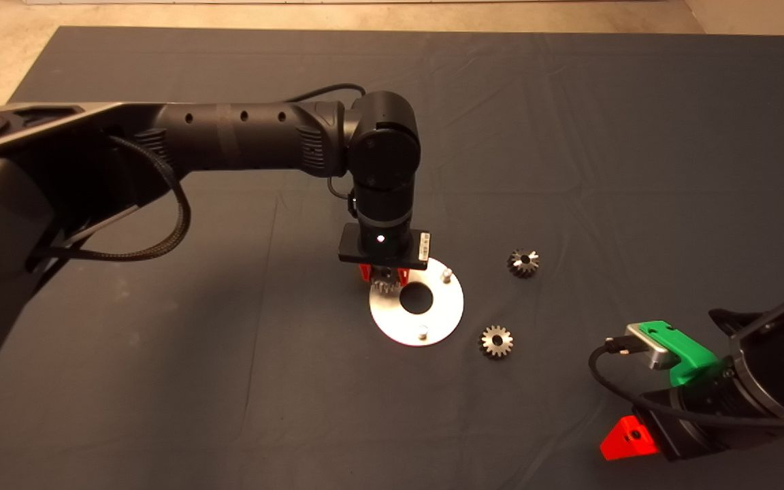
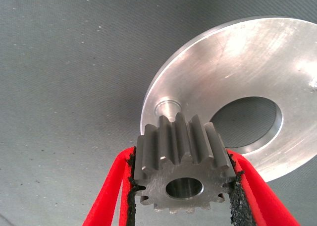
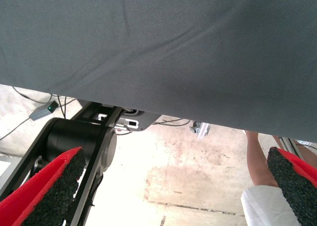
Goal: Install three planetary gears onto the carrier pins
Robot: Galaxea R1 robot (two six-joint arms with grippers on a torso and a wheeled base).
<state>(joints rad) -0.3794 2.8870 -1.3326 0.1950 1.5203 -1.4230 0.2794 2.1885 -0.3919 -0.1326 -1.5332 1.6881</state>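
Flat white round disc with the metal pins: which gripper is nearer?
Left. The left gripper holds a silvery toothed gear over the white disc's left edge; the right gripper waits off at the mat's lower right.

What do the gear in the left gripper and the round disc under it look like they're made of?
The gear, clamped in the left gripper, looks like dull grey steel with fine machining marks. The disc seems brushed aluminium or similar light metal: pale, satiny, faintly scratched.

No legible text, brand or number noted. A small white label [image 1: 425, 246] on the left arm's wrist is unreadable.
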